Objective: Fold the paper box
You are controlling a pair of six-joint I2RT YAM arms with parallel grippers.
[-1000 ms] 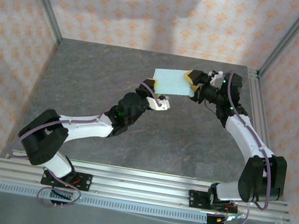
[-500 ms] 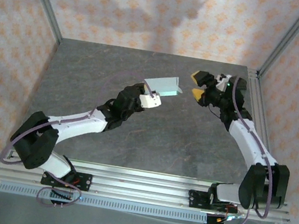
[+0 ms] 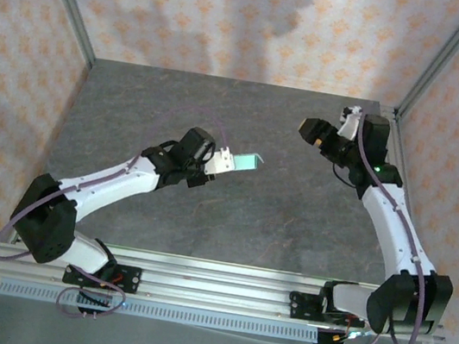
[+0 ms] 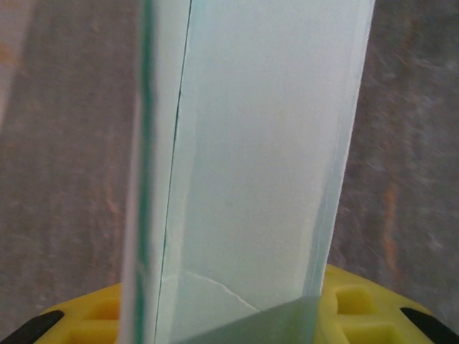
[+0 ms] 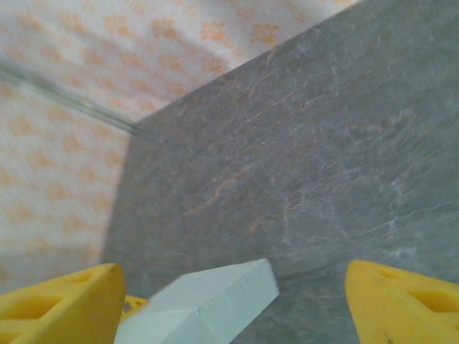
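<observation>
Paper box [image 3: 247,161]: clamped at one end in the left gripper [image 3: 222,161], lifted clear of the table [image 3: 274,223], a little left of the table's middle. Juts out from the fingers toward the right arm, roughly level in the top view.

From the left wrist: rises straight up from between the yellow pads [image 4: 358,312], with a thin edge on the left, a broad pale face on the right and a faint crease across the base.

Right gripper [image 3: 313,131]: jaws spread wide, holding nothing, well apart from the box, over the far right part of the table. From the right wrist: yellow fingers [image 5: 64,301] at the lower corners, one corner of the box low between them, touching neither.

Hard to make out:
- Top of the box cut off in the left wrist view, its lower part cut off in the right wrist view.
- Left pads largely hidden behind the card.
- Which flaps are tucked or loose: cannot tell.
- Card soft and blurred close up.
</observation>
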